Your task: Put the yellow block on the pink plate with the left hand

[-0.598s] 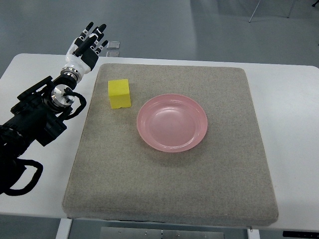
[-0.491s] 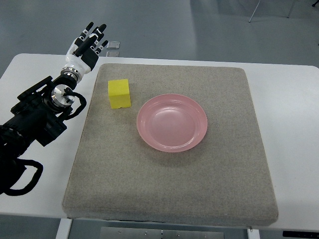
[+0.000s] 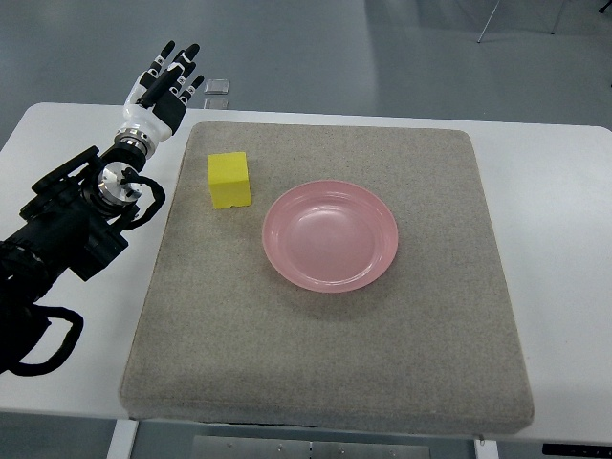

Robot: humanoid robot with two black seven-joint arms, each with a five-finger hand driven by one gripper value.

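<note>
A yellow block [image 3: 229, 180] rests on the grey mat [image 3: 335, 363], at its upper left. To the block's right a pink plate [image 3: 330, 235] lies on the mat with nothing in it. My left hand [image 3: 164, 86] hovers over the table's far left corner, up and to the left of the block and apart from it. Its fingers are stretched out and hold nothing. The black left arm [image 3: 67, 225] runs down to the picture's left edge. No right arm shows.
The mat lies on a white table [image 3: 564, 220]. A small grey object [image 3: 217, 87] sits on the floor just beyond the table's far edge, near my fingertips.
My left hand has shifted slightly up and to the left. The block and plate have not moved.
</note>
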